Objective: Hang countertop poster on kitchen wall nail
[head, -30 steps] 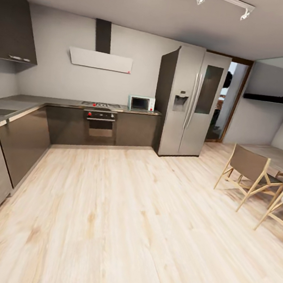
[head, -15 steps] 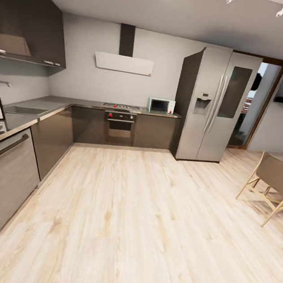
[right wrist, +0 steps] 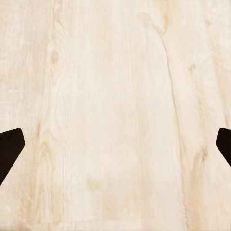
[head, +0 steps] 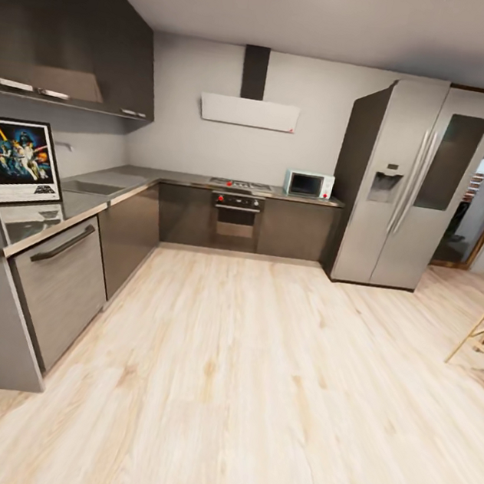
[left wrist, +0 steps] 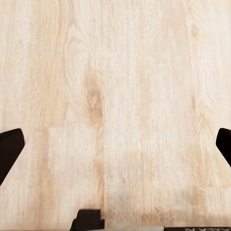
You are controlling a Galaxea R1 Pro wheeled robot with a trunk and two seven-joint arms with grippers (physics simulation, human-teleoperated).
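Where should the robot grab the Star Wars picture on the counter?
Probably by a side edge of its black frame. The portrait, black-framed Star Wars poster stands nearly upright on the shiny grey steel countertop, seemingly leaning back toward the wall, so a pincer coming from the open floor side can close over that thin rim.

A home kitchen: L-shaped steel counter [head: 119,181], oven [head: 236,216], microwave [head: 308,184], tall fridge [head: 413,186], wood floor [head: 254,368].
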